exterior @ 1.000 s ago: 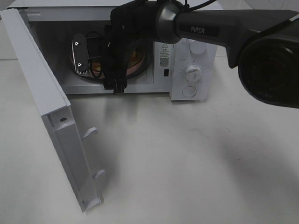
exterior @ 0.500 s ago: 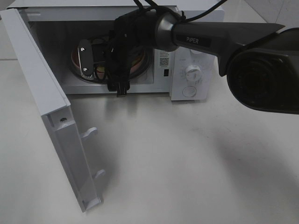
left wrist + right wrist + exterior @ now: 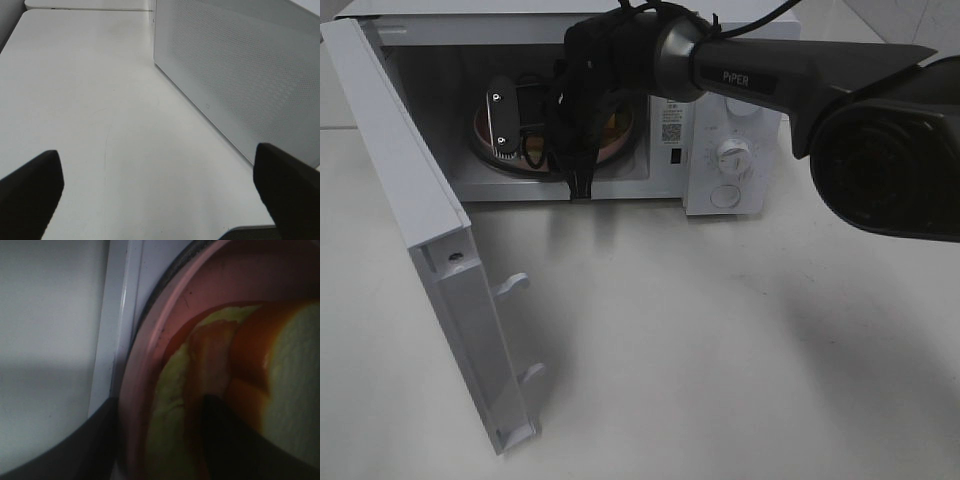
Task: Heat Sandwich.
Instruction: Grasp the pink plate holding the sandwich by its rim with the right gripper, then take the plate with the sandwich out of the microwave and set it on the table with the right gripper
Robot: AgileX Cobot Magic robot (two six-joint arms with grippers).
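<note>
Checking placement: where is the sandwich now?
In the right wrist view, the sandwich lies on the pink plate inside the open microwave, upper left of the exterior view.

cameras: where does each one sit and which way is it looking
exterior high: mounted high, looking down at the table and the open microwave; the right arm reaches into the cavity
left wrist: low over the table, facing the microwave's perforated white wall; the left gripper shows, open
right wrist: inside the cavity, close on the pink plate and the sandwich; dark tips of the right gripper show
shared: exterior high and right wrist both see the plate
</note>
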